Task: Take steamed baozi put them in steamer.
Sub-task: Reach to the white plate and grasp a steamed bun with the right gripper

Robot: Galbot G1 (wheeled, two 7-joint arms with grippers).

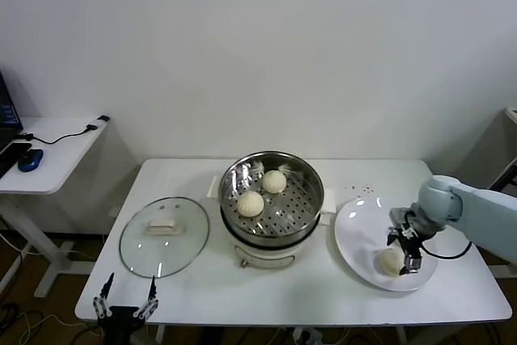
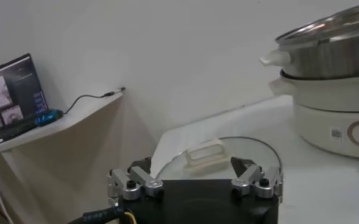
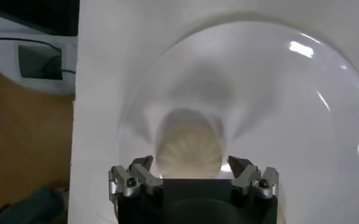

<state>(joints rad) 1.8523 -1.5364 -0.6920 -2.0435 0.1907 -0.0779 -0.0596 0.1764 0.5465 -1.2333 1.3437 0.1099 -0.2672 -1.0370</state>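
Right gripper is over the white plate, jaws spread wide, pointing down at one of the two baozi on the plate. In the right wrist view this bun sits directly ahead of the gripper, between the two fingertips and centred in the gap. Whether the pads touch the dough cannot be told; nothing is clamped.

The plate rim curves around the bun on the far side of the fingers. The plate lies on the white table, on the right gripper's side of the steamer.

Steamer: round steel pot on a white base, to the inside of the right gripper, near the plate but not touching it. Two buns rest on its perforated tray, the nearer bun and the farther bun, close together but apart.

Left gripper hangs at the near edge of the table, well away from the steamer, jaws open and holding nothing. Just beyond its fingertips lies the glass lid, flat on the table, white handle up. In the left wrist view the steamer's wall and base stand past the lid.

A side desk stands beyond the left gripper, off the table, with a laptop and a blue mouse on it.
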